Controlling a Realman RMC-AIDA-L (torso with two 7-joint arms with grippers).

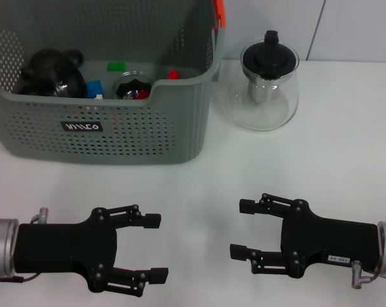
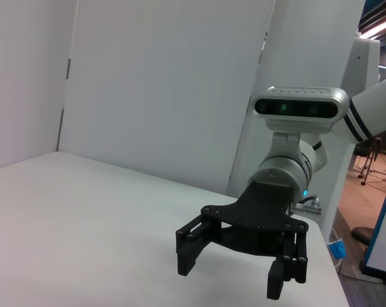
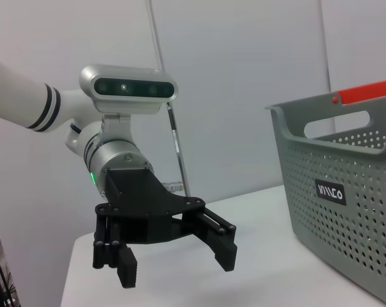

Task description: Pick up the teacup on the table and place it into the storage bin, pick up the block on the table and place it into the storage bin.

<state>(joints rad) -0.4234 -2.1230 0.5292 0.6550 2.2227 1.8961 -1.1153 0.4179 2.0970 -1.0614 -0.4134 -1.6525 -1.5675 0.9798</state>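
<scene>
The grey-green storage bin point(image 1: 148, 128) stands at the back left, and its perforated wall point(image 3: 353, 192) also shows in the right wrist view. Inside it lie a round glass teacup point(image 1: 132, 86), a blue block point(image 1: 94, 87), a green block point(image 1: 117, 66) and a red piece point(image 1: 173, 74). My left gripper point(image 1: 157, 248) hovers open and empty near the table's front left; the right wrist view shows it too point(image 3: 176, 268). My right gripper point(image 1: 240, 228) is open and empty at the front right, and it appears in the left wrist view point(image 2: 232, 275).
A black teapot point(image 1: 52, 73) lies in the bin's left half. A glass teapot with a black lid point(image 1: 268, 86) stands on the white table just right of the bin. An orange tab point(image 1: 219, 13) sits on the bin's far right rim.
</scene>
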